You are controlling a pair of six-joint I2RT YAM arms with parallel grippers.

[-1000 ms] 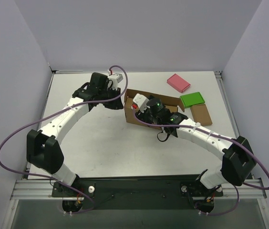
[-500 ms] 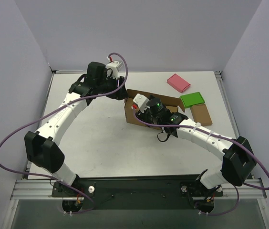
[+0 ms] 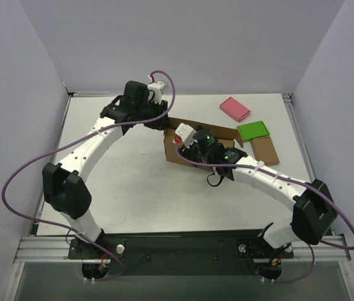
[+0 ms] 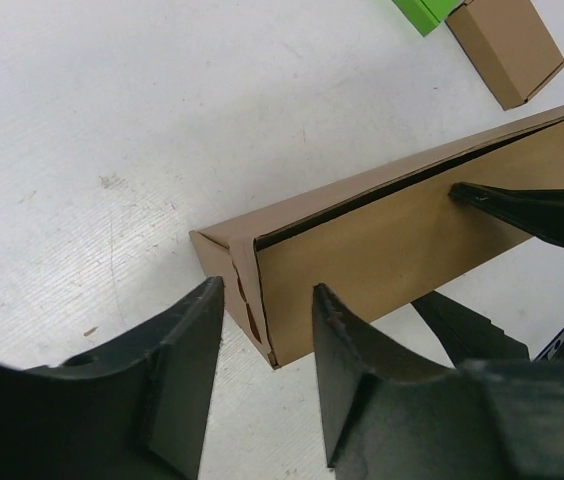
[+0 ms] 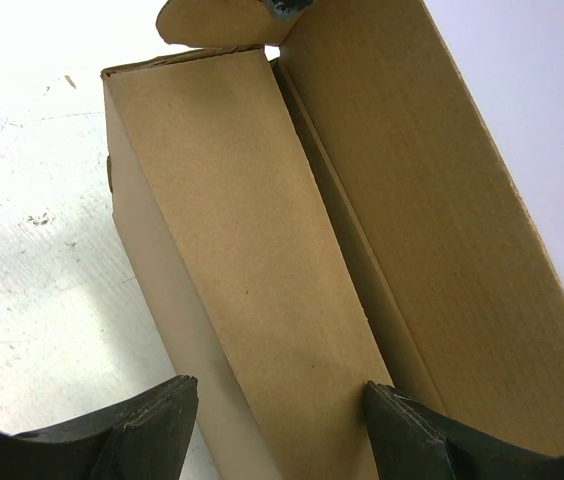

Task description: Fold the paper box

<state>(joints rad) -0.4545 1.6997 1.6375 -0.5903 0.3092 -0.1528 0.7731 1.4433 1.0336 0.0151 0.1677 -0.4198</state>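
From the top view, the paper box (image 3: 172, 153) sits on the table (image 3: 133, 182) just past centre, toward 1 o'clock. Its long walls are up and the back flap is open. The pink block (image 3: 235, 108), green block (image 3: 253, 130) and small brown block (image 3: 265, 150) lie apart from it at 2 o'clock. The left gripper (image 3: 158, 120) hangs over the box's 10 o'clock corner, and the right gripper (image 3: 178, 145) reaches in from 4 o'clock. In the left wrist view, the left gripper (image 4: 267, 292) is partly open with nothing in it, and the box's end corner (image 4: 252, 290) shows through the gap just beyond the tips. At 3 o'clock, 2 right fingers (image 4: 532, 210) bracket the long wall, 1 on its face and 1 under its lower edge. In the right wrist view, the right gripper (image 5: 279, 390) stands wide across that wall (image 5: 242, 250) and looks clamped on it, with a rounded tab loose at 12 o'clock. I judge we are on the end-flap step, with 1 arm bracing. Next, I would bring the left fingers onto that corner seam and press it in without dragging the box.
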